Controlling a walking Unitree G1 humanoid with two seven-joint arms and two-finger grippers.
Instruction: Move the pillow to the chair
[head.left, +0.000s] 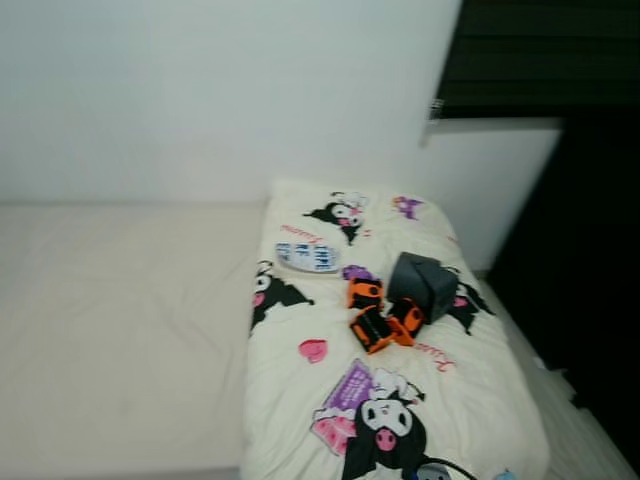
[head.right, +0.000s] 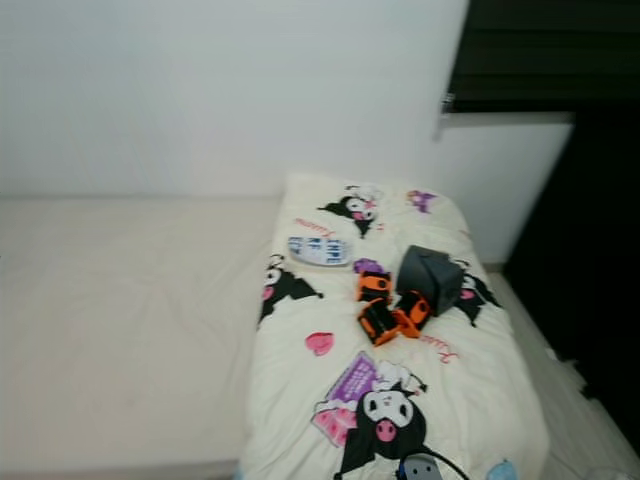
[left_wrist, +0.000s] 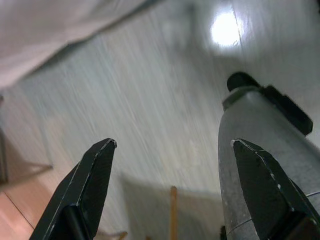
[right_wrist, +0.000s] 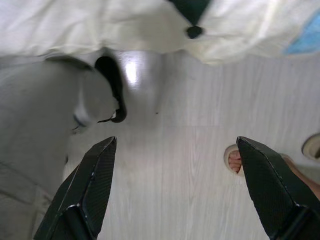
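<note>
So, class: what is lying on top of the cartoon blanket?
On the blanket lie a dark grey box, orange-and-black gadgets and a white pillow. Whatever lies beneath the blanket is covered.

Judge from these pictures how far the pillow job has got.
Nothing looks done: no pillow is held. Both arms hang idle, left gripper and right gripper open over the floor. The robot faces the bed and cartoon quilt. Reaching, lifting and carrying remain.

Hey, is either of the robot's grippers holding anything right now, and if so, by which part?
Nothing is held. The left gripper and the right gripper both hang open above the pale wood-grain floor, with nothing between their black fingers.
</note>
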